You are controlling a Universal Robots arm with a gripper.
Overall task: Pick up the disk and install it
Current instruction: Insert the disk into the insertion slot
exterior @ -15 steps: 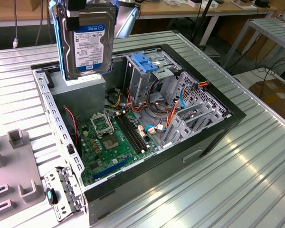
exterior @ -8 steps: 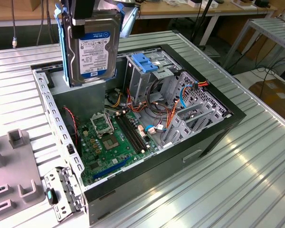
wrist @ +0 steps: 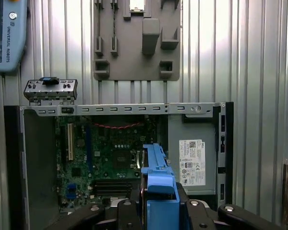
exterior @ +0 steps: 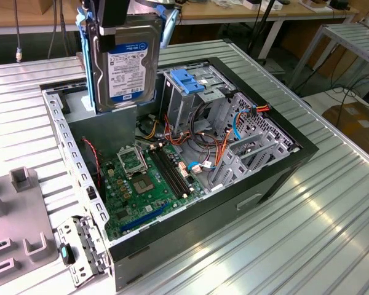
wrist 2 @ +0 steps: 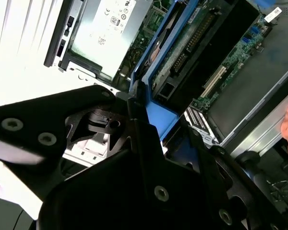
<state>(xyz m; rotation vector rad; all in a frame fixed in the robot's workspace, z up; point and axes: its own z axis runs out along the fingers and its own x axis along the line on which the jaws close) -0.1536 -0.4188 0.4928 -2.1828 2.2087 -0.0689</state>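
My jaws pinch the disk [exterior: 128, 67] at its top, hanging upright over the open case [exterior: 307, 150]. Any tilt, I judge, snags it on the cables [exterior: 221, 141] or drive cage [exterior: 179, 101].

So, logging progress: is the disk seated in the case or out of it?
Out. The gripper holds the disk upright above the open case, not in the drive cage.

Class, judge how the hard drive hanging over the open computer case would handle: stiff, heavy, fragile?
The hard drive is probably rigid: its metal body hangs straight from the claw. It is likely heavy for its size, being mostly metal. Its smooth casing may slip; the blue side rails may offer better grip.
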